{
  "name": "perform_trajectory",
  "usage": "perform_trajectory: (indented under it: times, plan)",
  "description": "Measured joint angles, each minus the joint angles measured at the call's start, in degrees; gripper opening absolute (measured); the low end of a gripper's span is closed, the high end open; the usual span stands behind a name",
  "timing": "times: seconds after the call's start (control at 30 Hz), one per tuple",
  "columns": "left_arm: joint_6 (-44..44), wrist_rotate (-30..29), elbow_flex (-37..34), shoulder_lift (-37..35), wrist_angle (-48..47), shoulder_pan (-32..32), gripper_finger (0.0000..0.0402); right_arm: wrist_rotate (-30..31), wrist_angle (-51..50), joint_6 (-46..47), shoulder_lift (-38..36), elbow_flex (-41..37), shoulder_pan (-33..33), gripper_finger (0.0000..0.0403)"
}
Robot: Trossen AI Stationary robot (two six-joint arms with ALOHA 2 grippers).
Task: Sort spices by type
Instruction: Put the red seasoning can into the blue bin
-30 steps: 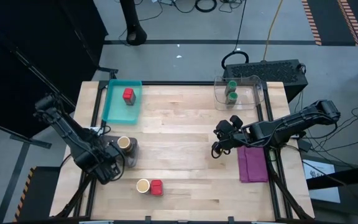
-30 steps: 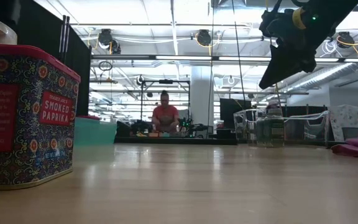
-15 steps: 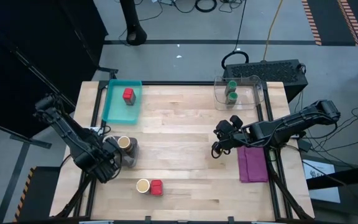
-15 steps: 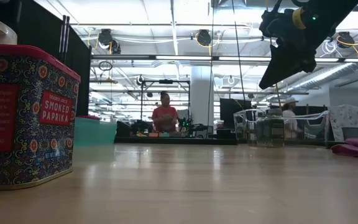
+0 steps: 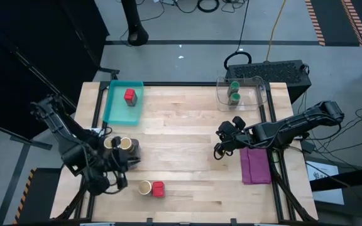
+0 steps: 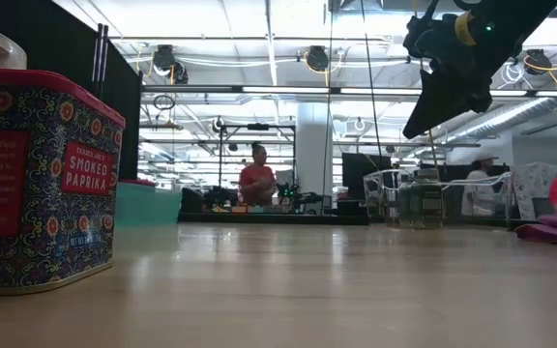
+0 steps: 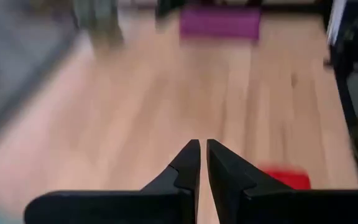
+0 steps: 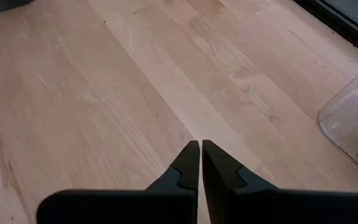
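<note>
The left end effector [image 5: 119, 177], clenched empty, has pulled back from two tan jars [image 5: 119, 144].

You've got pale blond wood grain all across the table [image 5: 187, 144]. Beside your black left gripper [image 7: 202, 163], two tan jars [image 5: 119, 144] show cream tops; a third cream-topped jar [image 5: 144, 187] stands touching a red tin [image 5: 158, 189]. That tin up close in the low view [image 6: 42, 179] is navy with a busy floral pattern under a red lid (red label, white lettering). Far from your black right gripper [image 8: 200, 163]: a teal tray [image 5: 114, 108] holding another red tin [image 5: 129, 95]. Nearer it, a clear bin [image 5: 254, 93] holds green-lidded jars [image 5: 234, 91], and there's a purple cloth [image 5: 255, 164].
</note>
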Motion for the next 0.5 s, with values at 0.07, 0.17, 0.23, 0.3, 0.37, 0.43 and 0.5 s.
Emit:
perform_trajectory:
  times: [0.07,0.17,0.23,0.3,0.37,0.43,0.5]
  plan:
    - [10.21,-4.16,-0.26,0.3,7.21,0.74,0.0036,0.0,0.0,0.0,0.0,0.0,0.02,0.0]
    - [20.78,-2.38,-2.11,0.54,13.12,3.04,0.0036,0.0,0.0,0.0,0.0,0.0,0.0,0.0]
    - [23.47,-0.13,-3.37,0.6,14.11,5.34,0.0036,0.0,0.0,0.0,0.0,0.0,0.02,0.0]
    - [23.74,0.35,-4.79,0.58,14.45,7.72,0.0036,0.02,-0.01,-0.44,0.0,0.0,0.01,0.0]
    - [23.62,1.07,-6.49,0.58,15.01,10.31,0.0036,0.02,-0.01,-3.6,0.01,0.0,-0.02,0.0]
    - [23.98,3.04,-8.22,0.58,16.17,12.84,0.0036,0.02,0.0,-6.3,0.0,0.0,-0.04,0.0]
    - [27.04,5.54,-10.23,0.58,20.54,15.21,0.0036,0.02,0.0,-7.43,0.0,0.0,-0.04,0.0]
